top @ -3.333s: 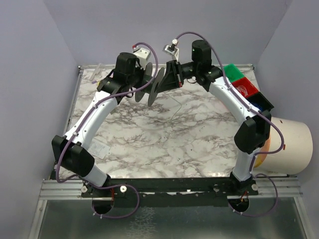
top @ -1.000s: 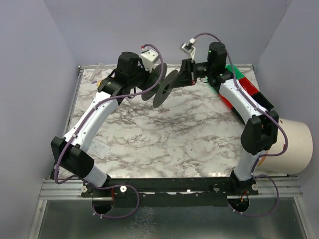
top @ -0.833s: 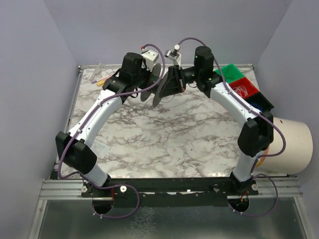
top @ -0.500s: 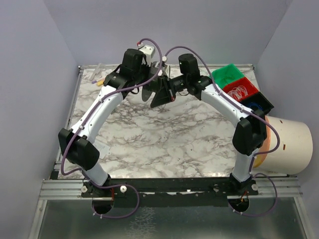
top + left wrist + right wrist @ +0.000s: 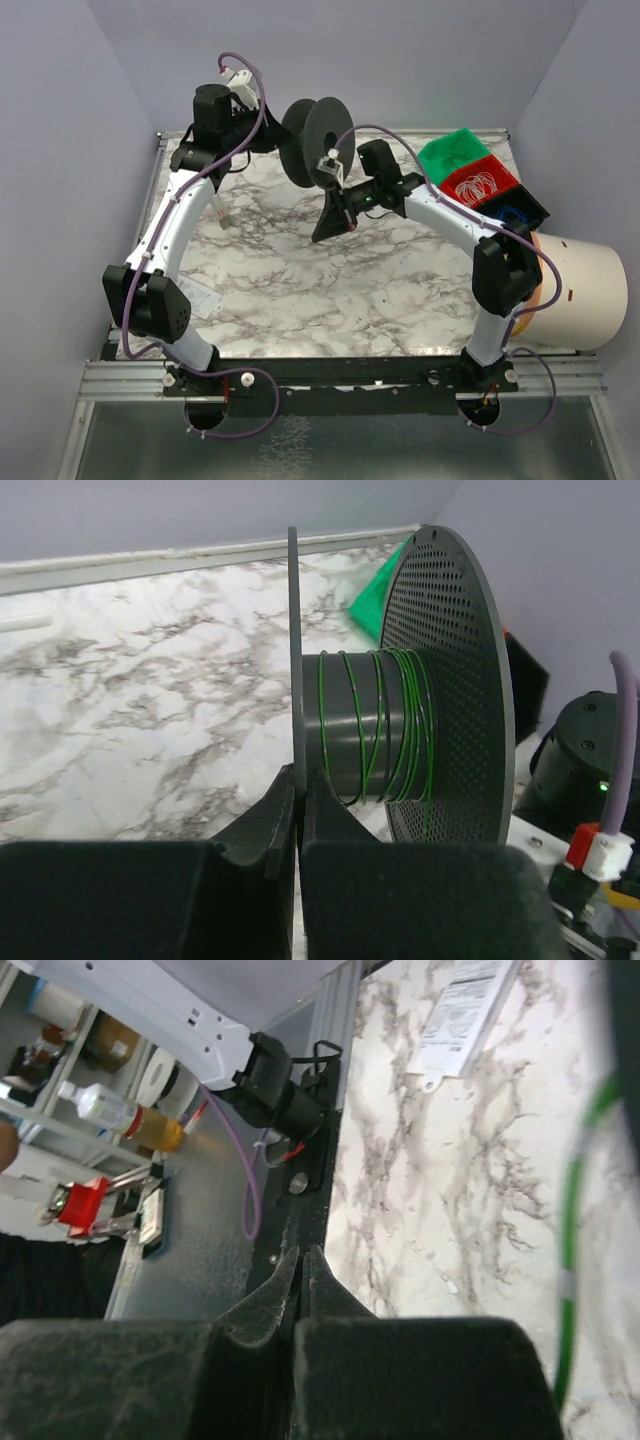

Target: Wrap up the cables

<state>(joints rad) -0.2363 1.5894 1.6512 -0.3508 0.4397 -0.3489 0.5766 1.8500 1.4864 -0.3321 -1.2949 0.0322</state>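
We see left tool (image 5: 298,802) clamped on thin flange of black spool (image 5: 440,670), spool held up above far part of table. Green cable (image 5: 375,730) sits wound round spool core, just beyond tool tips. Right tool (image 5: 298,1265) closed tight, nothing between fingers that we can make out; green cable passes beside it, apart from tips. Pale coiled cables (image 5: 478,184) lie in red bin (image 5: 508,176), well apart from both tools. We note marbled white table (image 5: 300,290), plain lavender walls (image 5: 80,150), white bucket (image 5: 590,290) off right edge.
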